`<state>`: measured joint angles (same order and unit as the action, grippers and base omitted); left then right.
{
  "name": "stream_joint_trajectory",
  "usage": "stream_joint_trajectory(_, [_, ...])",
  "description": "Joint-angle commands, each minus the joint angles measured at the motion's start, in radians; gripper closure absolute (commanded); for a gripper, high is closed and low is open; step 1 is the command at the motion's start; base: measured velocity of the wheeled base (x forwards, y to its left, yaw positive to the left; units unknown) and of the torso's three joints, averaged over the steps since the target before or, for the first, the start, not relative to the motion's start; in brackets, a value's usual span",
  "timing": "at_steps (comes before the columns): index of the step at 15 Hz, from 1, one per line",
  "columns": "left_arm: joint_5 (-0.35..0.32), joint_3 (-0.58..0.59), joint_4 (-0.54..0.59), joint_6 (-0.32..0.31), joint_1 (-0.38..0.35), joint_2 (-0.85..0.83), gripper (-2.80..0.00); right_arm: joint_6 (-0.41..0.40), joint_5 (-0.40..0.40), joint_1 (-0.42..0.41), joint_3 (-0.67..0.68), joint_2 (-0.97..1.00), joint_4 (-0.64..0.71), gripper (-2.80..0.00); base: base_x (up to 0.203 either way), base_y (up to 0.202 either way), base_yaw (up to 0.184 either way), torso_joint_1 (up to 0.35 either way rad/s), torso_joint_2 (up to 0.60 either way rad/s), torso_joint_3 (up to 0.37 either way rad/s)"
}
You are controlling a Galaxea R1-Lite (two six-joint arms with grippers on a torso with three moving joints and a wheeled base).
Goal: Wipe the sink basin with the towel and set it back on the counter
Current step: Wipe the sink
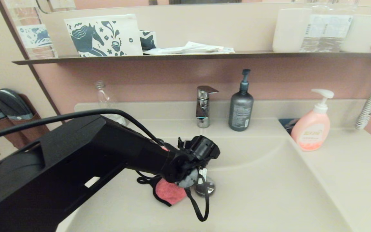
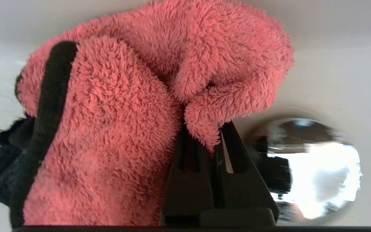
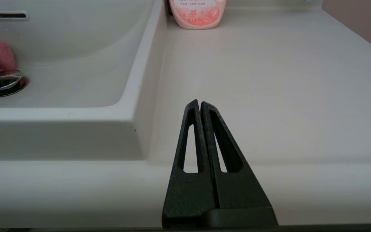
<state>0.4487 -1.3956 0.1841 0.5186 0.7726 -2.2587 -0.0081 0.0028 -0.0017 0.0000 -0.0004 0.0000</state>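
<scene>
Head view: left gripper [image 1: 194, 180] down inside the wide, shallow beige sink basin [image 1: 269, 187], jaws pinching a bunched fold of the fuzzy coral-pink terry towel [image 1: 169, 193] with black edging. Towel sits on the basin floor at about 9 o'clock from the round chrome drain plug [image 1: 204, 190], just beside it, possibly touching. Left wrist view confirms: jaws pressed together on a pink tuft, cloth [image 2: 114, 129] heaped ahead of them, plug [image 2: 314, 167] close alongside.

Right gripper [image 3: 200, 104] parked low over the smooth beige tabletop [image 3: 269, 80] at the basin's 3 o'clock side, jaws pressed together, empty. Pink soap pump bottle [image 1: 311, 129] stands at the tabletop's back corner.

Judgement, wiping step in hand:
- Keep the pinch firm; only a small fold is held, and drag could pull it free.
- Press the cloth flat rather than dragging a ball, so more pile meets the surface.
- Sweep outward from the plug toward 12 and 3 o'clock, where bare floor shows.
- Loose black cable loop [image 1: 201, 206] hangs near the plug; watch for snagging.
- Skirt the raised plug rather than crossing it.
</scene>
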Motion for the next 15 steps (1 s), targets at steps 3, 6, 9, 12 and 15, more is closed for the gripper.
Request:
stream_joint_trajectory(3, [0.001,-0.145,0.139,0.105,0.038,-0.035,0.0,-0.001,0.0,0.0,0.0,0.0,0.0,0.0,0.0,0.0,0.0,0.0,0.0,0.0])
stream_joint_trajectory(6, [-0.002,-0.256,0.257,0.173,0.089,-0.055,0.0,0.0,0.0,0.0,0.0,0.0,0.0,0.0,0.0,0.0,0.0,0.0,0.0,0.0])
stream_joint_trajectory(9, [-0.002,-0.303,0.262,0.176,0.116,-0.071,0.0,-0.001,0.0,0.0,0.0,0.0,0.0,0.0,0.0,0.0,0.0,0.0,0.0,0.0])
stream_joint_trajectory(12, [0.001,-0.334,0.259,0.188,0.132,-0.101,0.0,0.0,0.0,0.0,0.0,0.0,0.0,0.0,0.0,0.0,0.0,0.0,0.0,0.0])
stream_joint_trajectory(15, [0.004,-0.348,0.259,0.187,0.134,-0.13,0.0,0.0,0.0,0.0,0.0,0.0,0.0,0.0,0.0,0.0,0.0,0.0,0.0,0.0])
